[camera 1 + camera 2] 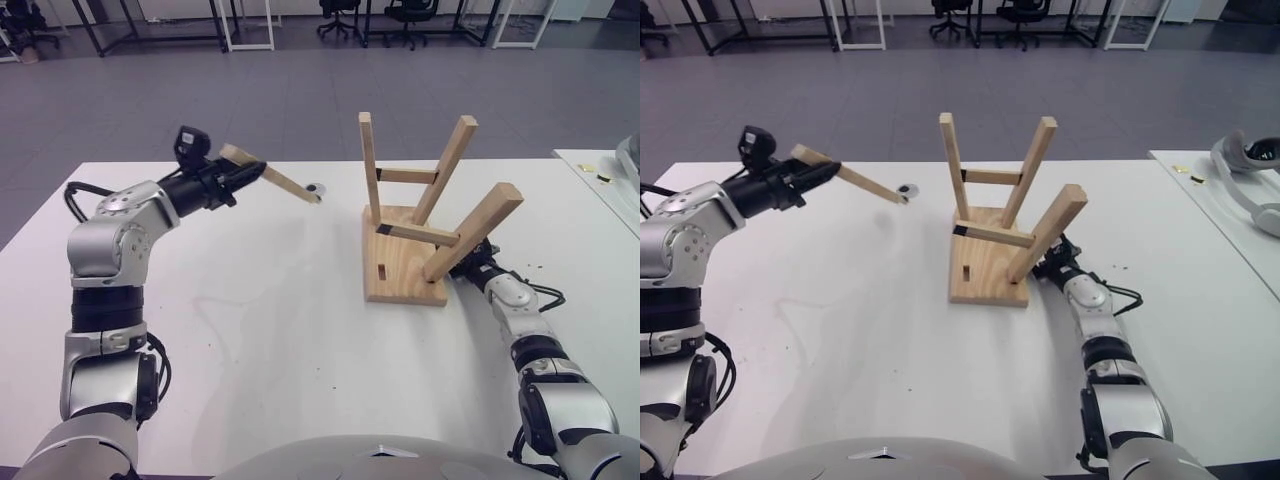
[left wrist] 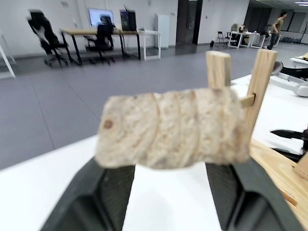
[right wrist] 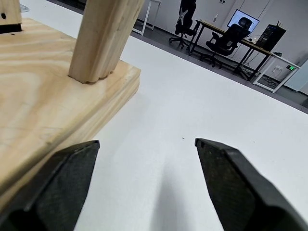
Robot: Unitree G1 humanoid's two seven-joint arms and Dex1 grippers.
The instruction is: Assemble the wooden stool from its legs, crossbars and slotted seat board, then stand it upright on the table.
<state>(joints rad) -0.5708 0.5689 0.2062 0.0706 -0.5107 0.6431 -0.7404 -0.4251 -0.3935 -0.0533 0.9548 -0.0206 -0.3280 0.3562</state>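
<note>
The slotted seat board (image 1: 400, 282) lies flat on the white table (image 1: 270, 330), right of centre. Three legs (image 1: 370, 165) stand up from it, leaning, joined by two crossbars (image 1: 408, 176). One slot (image 1: 382, 270) near the board's front left corner shows bare. My left gripper (image 1: 235, 178) is shut on a loose wooden leg (image 1: 285, 182), held in the air left of the stool and pointing toward it. The leg's end (image 2: 173, 127) sits between the fingers (image 2: 108, 192). My right gripper (image 3: 147, 142) is open, low at the board's near right corner (image 3: 57, 106), with nothing between its fingers.
A small round grey object (image 1: 315, 187) lies on the table under the held leg's tip. A second table (image 1: 1230, 215) at the right carries a white headset-like device (image 1: 1245, 175). Desks and office chairs stand far behind. The table's left and front stretches are bare.
</note>
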